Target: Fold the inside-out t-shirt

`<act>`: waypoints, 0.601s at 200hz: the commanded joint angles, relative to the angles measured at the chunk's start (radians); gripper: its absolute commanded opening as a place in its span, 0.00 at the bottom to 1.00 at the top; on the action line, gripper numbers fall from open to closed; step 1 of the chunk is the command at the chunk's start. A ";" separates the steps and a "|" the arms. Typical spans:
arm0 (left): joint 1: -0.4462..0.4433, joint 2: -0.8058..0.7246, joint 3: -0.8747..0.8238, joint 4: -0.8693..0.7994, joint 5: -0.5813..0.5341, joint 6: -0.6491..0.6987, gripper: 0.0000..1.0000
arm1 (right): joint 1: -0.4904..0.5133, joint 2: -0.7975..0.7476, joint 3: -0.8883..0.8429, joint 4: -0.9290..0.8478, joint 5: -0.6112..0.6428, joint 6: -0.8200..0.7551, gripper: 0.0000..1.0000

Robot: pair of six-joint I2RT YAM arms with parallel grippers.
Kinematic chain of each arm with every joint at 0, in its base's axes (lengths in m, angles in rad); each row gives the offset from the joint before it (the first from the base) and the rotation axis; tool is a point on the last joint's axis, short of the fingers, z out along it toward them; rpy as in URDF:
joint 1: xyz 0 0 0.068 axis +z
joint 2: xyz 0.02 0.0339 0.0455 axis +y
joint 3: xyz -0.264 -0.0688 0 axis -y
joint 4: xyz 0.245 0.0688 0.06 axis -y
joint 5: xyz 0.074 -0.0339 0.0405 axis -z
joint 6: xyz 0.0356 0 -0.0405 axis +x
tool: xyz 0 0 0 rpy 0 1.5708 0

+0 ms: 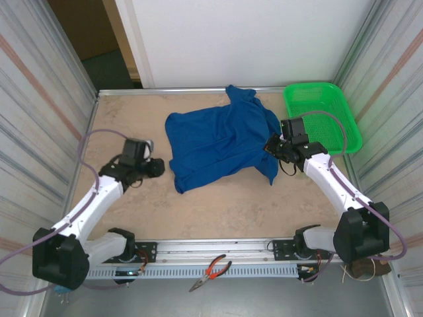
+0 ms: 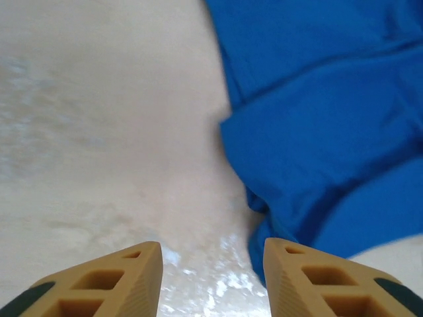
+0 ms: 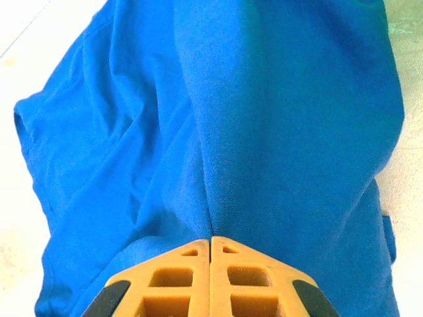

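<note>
- Your left end effector (image 2: 211, 254) stands part open and empty, with the t-shirt (image 2: 330, 132) edge just to its right.
- Your right end effector (image 3: 211, 239) is closed, pinching a t-shirt fold.

Rumpled t-shirt (image 1: 218, 142) near green basket (image 1: 317, 105)

Overhead plus two wrist close-ups of t-shirt (image 1: 218, 142)

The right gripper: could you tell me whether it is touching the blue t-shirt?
Touching. The right wrist view shows the right gripper pinching a fold of the t-shirt.
</note>
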 commanded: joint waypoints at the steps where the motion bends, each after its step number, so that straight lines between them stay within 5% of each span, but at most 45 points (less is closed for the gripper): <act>1: -0.142 -0.022 -0.090 0.108 -0.170 -0.130 0.47 | 0.010 -0.026 0.000 -0.005 0.011 -0.021 0.00; 62: -0.477 0.218 -0.059 0.198 -0.502 -0.418 0.61 | 0.013 -0.010 0.010 0.003 0.007 -0.021 0.00; 120: -0.486 0.499 0.117 -0.124 -0.584 -0.602 0.61 | -0.036 -0.005 0.078 0.006 -0.006 -0.031 0.00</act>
